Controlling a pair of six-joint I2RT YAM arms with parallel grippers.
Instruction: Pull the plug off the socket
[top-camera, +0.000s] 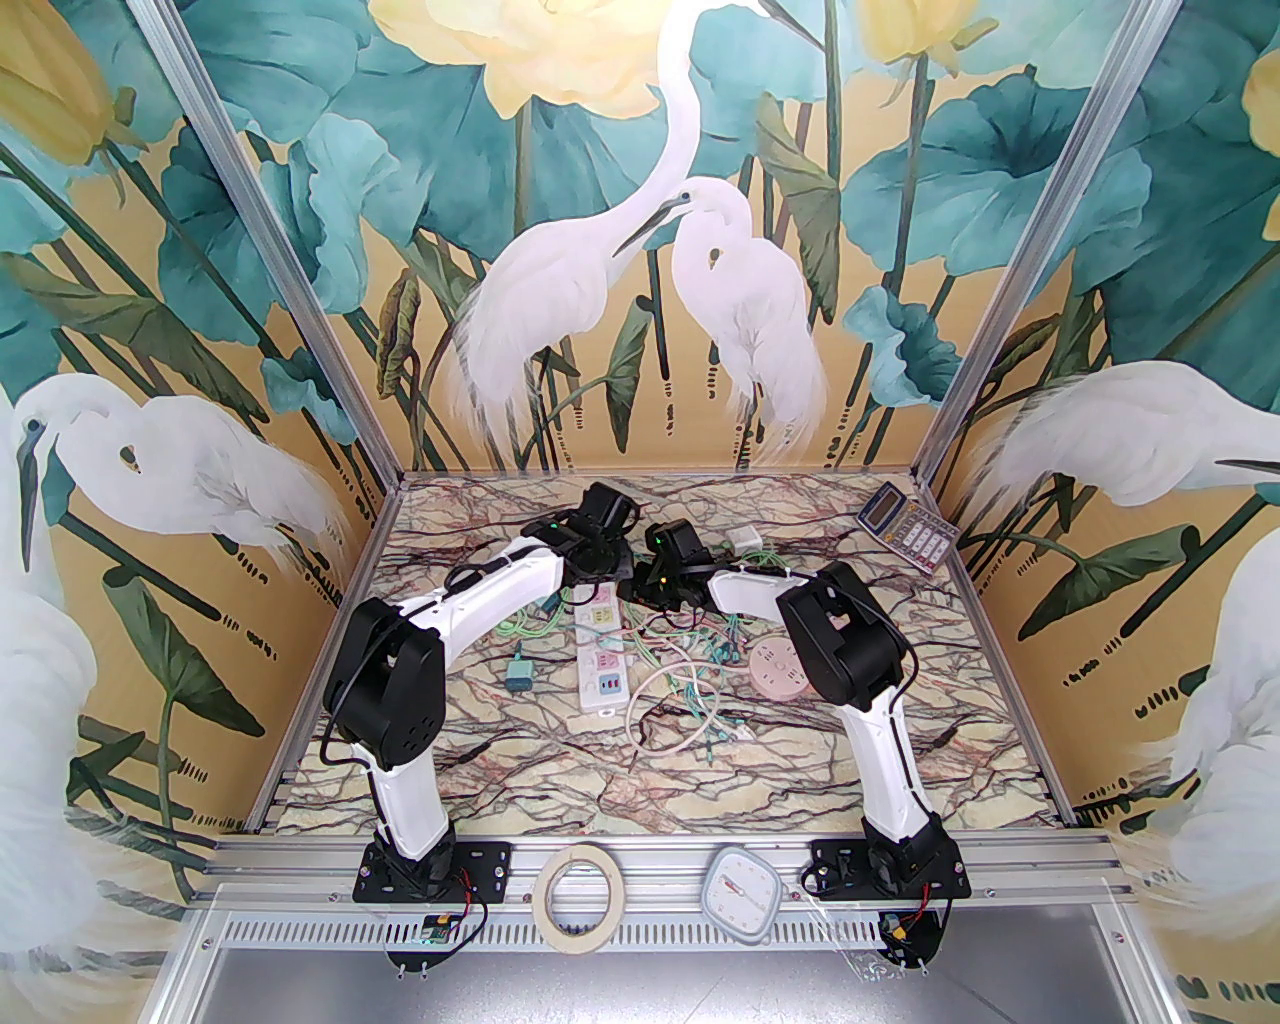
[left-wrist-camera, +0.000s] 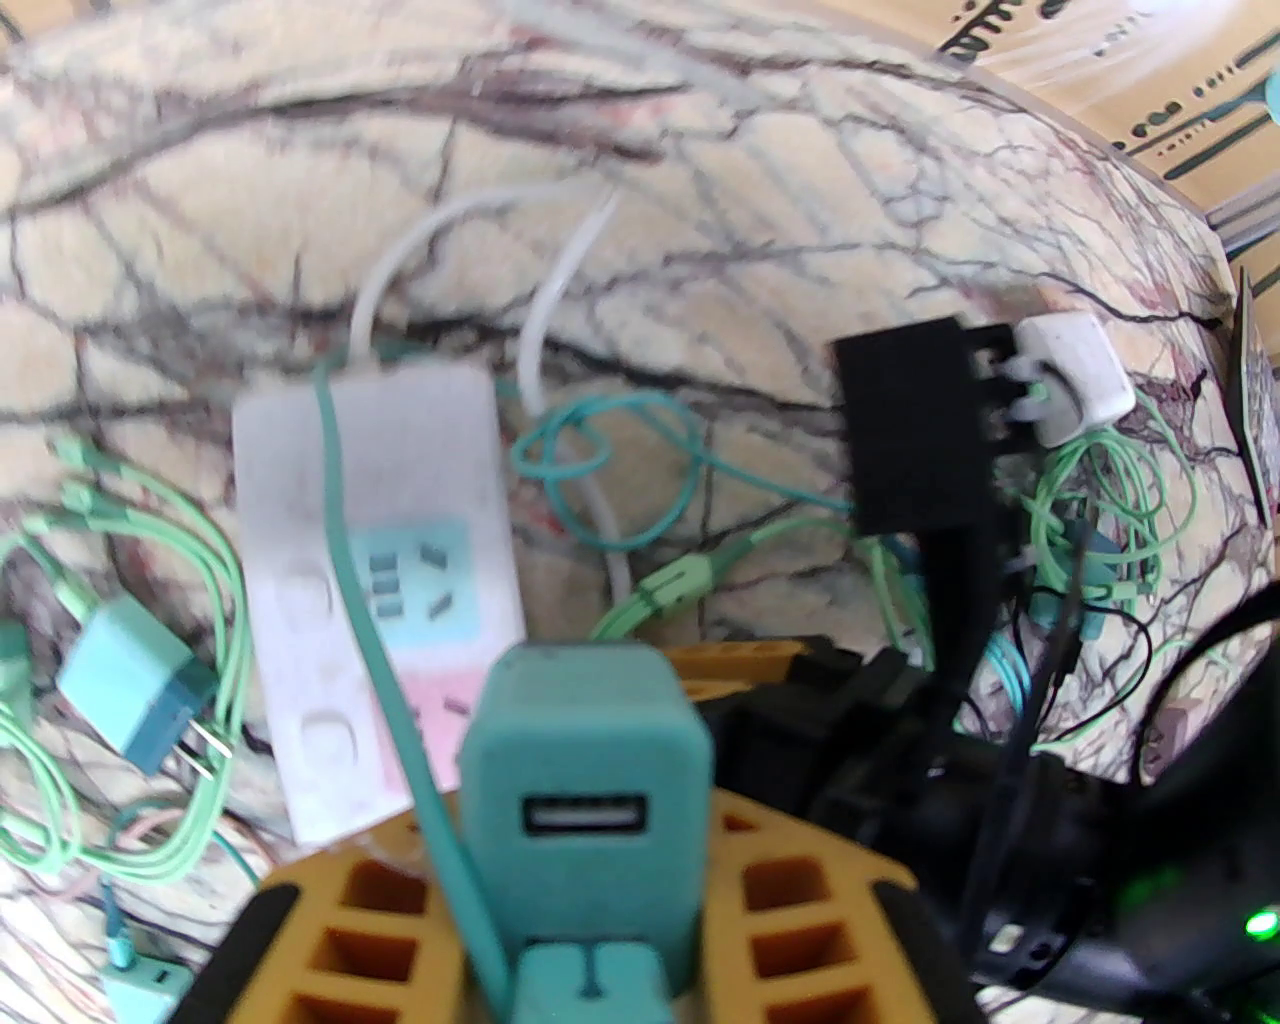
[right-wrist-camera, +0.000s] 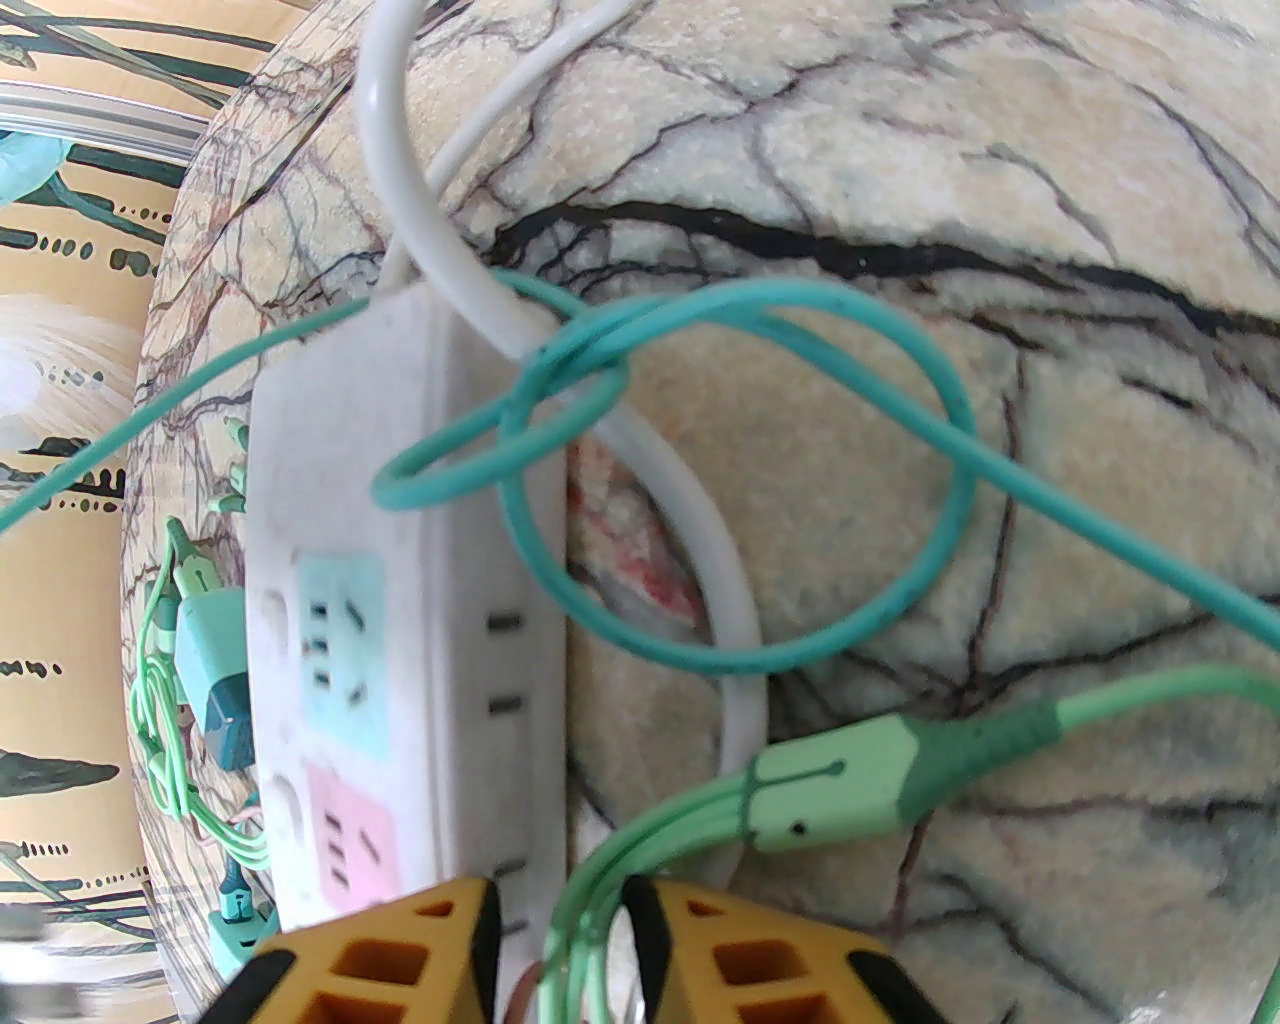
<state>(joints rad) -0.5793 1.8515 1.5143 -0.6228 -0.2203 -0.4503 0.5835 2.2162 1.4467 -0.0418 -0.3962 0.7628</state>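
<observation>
Marble table (top-camera: 700, 790): left hand (left-wrist-camera: 590, 880) clamps plug (left-wrist-camera: 585, 740), prongs hidden; right hand (right-wrist-camera: 560, 930) narrow, unclear.

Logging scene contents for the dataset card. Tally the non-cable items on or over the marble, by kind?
USB wall chargers: 4 (held teal charger in the left end effector, two loose teal chargers, white charger)
Power strip: 1
Pink round socket: 1
Calculator: 1
Total: 7

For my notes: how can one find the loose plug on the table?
On the marble table lies a white strip. Left of it lies a teal plug, its prongs bare; another teal plug sits in the left gripper.
</observation>
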